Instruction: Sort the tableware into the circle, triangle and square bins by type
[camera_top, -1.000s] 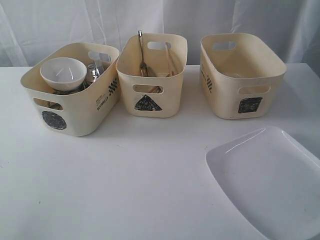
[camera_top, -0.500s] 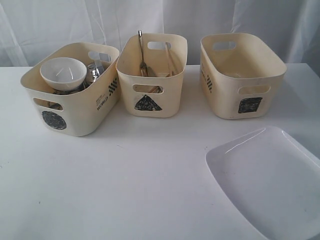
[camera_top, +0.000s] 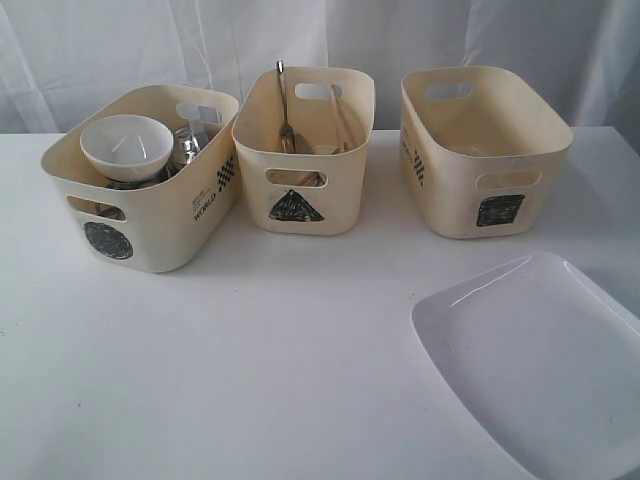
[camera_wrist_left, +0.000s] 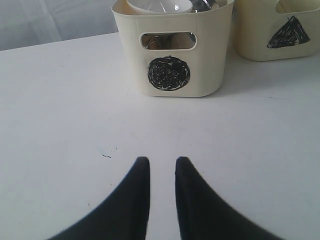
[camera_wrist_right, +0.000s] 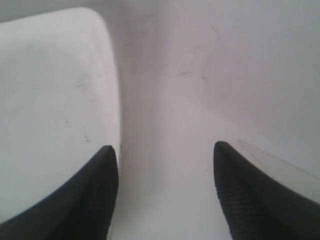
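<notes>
Room view: the white bowl (camera_top: 127, 145) sits in the circle bin (camera_top: 150, 240); cutlery (camera_top: 281, 95) stands in the triangle bin (camera_top: 330, 190); the plate (camera_top: 540, 370) lies on the table (camera_top: 250, 350); left wrist: left claw (camera_wrist_left: 162, 161) narrow, empty; right wrist: right claw (camera_wrist_right: 164, 147) wide, empty, one finger over the plate's edge.

- This looks like a staged test bench in a lab, not a lived-in room: a bare white table (camera_top: 250, 380) with three matching cream plastic bins set in a row.
- The middle bin (camera_top: 340, 190) has a triangle scribbled on its front in black marker. The circle bin (camera_top: 160, 225) stands to its left and the square bin (camera_top: 450, 190) to its right, both marked in the same way.
- Behind the middle bin a plain white cloth (camera_top: 120, 50) hangs in folds, closing off the background.
</notes>
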